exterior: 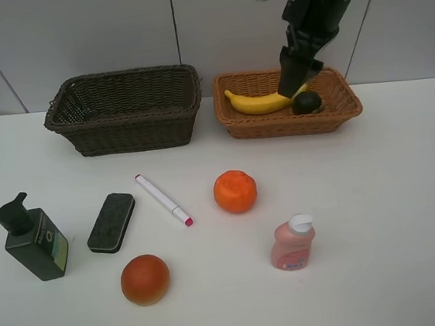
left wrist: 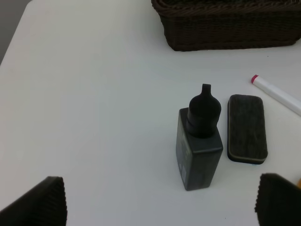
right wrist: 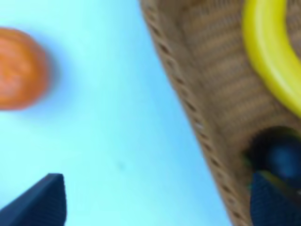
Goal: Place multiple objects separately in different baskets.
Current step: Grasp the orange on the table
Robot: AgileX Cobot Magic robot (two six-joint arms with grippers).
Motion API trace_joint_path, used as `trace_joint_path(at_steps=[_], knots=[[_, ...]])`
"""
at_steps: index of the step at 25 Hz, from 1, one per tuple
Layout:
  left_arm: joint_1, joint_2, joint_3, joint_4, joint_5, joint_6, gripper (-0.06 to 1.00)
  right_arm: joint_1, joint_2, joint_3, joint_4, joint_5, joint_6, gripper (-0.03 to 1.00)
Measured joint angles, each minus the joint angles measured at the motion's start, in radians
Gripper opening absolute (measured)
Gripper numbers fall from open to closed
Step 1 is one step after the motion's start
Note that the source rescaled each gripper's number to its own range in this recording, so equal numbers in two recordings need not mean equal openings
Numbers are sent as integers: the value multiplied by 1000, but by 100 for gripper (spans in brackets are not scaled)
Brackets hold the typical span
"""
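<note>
Overhead: the right gripper (exterior: 296, 83) is hanging over the tan basket (exterior: 337, 116), where the banana (exterior: 252, 103) and green fruit (exterior: 306, 102) are lying side by side. Left wrist: the left gripper (left wrist: 160, 207) is hovering, jaws apart, short of the pump bottle (left wrist: 200, 141), with the eraser (left wrist: 247, 128) lying just beside it. Right wrist: the jaws are standing apart, gripping nothing.

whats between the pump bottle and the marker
The eraser lies flat between the pump bottle and the marker, touching neither. The exterior high view shows it plainly; the left wrist view shows it too.
</note>
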Motion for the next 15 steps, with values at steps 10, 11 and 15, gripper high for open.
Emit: trace_joint_path(at_steps=[10, 11, 15], knots=[[0, 0, 0, 0, 0, 0, 100, 191, 25, 0, -24, 2, 19, 97], [0, 0, 0, 0, 0, 0, 100, 205, 42, 0, -25, 3, 30, 97], [0, 0, 0, 0, 0, 0, 100, 241, 121, 0, -27, 5, 60, 97]])
